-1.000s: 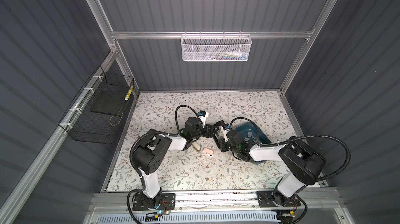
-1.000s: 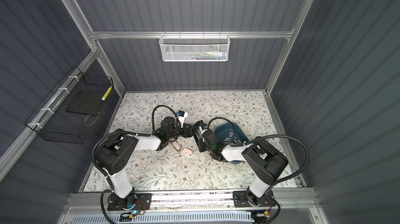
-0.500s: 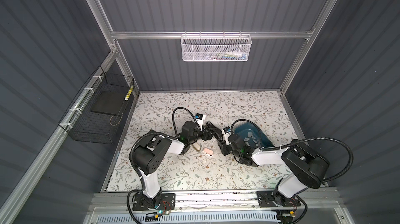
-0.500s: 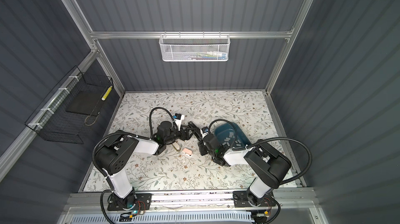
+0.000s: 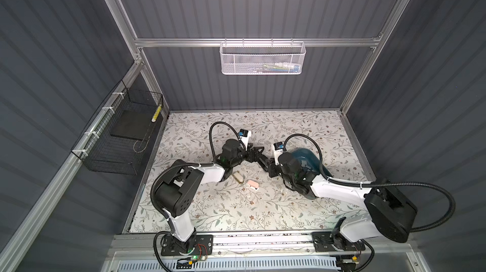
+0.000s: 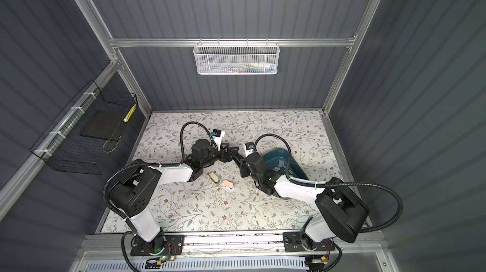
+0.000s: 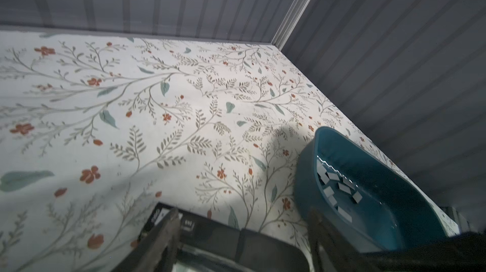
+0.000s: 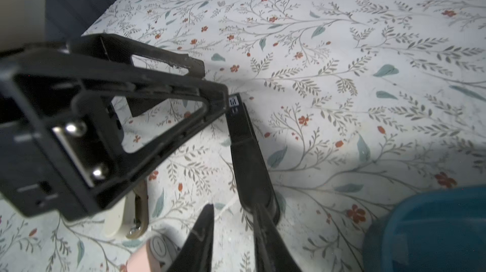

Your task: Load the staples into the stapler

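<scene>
A black stapler (image 8: 247,157) lies flat on the floral table between the two arms. My left gripper (image 8: 210,81) is open, with one fingertip above the stapler's labelled front end. In the left wrist view the stapler (image 7: 223,239) runs across under the wide-apart fingers (image 7: 168,231). My right gripper (image 8: 234,231) is above the stapler's rear end. It stands narrowly open, one finger above the stapler and bare table in the gap. The staples (image 7: 339,191) are silver strips lying loose in a teal bin (image 7: 394,220). In both top views the grippers (image 5: 259,152) (image 6: 238,162) meet mid-table.
A cream stapler (image 5: 238,177) and a pink stapler (image 5: 253,184) lie just in front of the grippers. The teal bin (image 5: 313,156) sits behind the right wrist. A white mesh basket (image 5: 263,57) hangs on the back wall and a black wire basket (image 5: 123,136) on the left wall.
Both grippers have risen above the black stapler. The right gripper's fingers opened wider and have narrowed again. The stapler stays on the table.
</scene>
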